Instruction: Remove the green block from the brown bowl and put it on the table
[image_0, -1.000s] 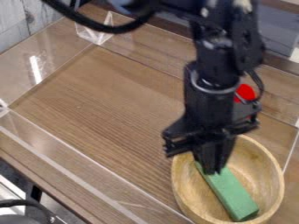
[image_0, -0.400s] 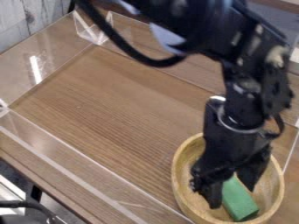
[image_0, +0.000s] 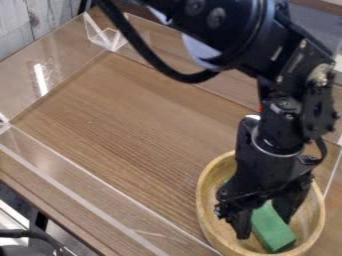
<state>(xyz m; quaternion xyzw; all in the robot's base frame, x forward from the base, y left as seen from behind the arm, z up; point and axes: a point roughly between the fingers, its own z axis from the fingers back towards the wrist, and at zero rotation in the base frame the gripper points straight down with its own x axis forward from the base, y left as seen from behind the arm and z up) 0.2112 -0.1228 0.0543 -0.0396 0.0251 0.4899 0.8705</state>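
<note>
Hand (image_0: 269, 212) of the black robot arm, fingers spread wide and pointing down, reaches into the brown bowl (image_0: 215, 180) at the counter's (image_0: 120, 110) near right corner, straddling the green block (image_0: 274, 228) lying inside, apparently to grasp it.

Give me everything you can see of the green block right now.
The green block is a plain matte green rectangular bar, plastic or painted wood by its look. It lies inside the brown bowl, toward the near right side, one end propped toward the rim. Its upper end is hidden behind the gripper, whose open fingers straddle it. Whether they touch it cannot be told.
</note>
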